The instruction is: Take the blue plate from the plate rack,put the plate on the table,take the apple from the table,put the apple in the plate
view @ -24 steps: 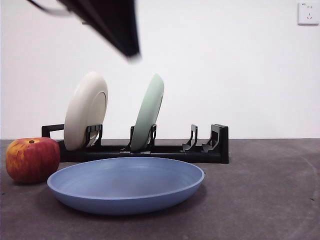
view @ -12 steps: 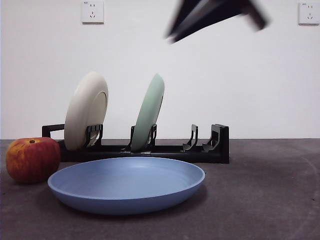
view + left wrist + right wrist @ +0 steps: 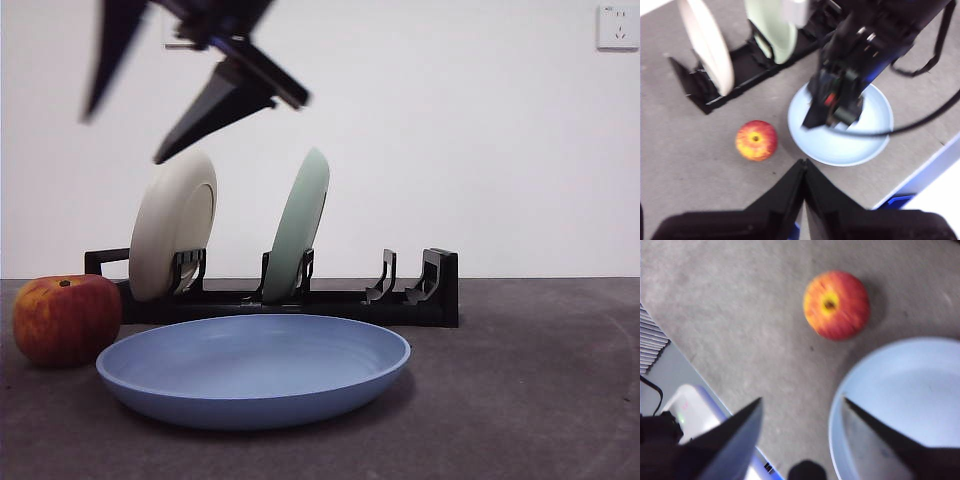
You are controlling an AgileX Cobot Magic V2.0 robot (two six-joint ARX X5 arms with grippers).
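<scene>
Apple (image 3: 66, 318) on the table (image 3: 540, 390) at far left, just beside the blue plate (image 3: 253, 368) lying flat before the plate rack (image 3: 300, 290). Above, right gripper (image 3: 125, 105) spread wide and empty, well clear of both. Left gripper (image 3: 804, 167) closed on nothing.

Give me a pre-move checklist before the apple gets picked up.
1. Blue plate flat on the table, out of the plate rack: ok.
2. Apple on the table beside the plate, not touching it: ok.
3. Right gripper open and holding nothing: ok.
4. Right gripper lined up over the apple: not ok; in its wrist view the apple sits off to one side of the jaws.
5. Left gripper shut, high and away from the apple: ok.
6. Cream plate and green plate standing in the rack: ok.
</scene>
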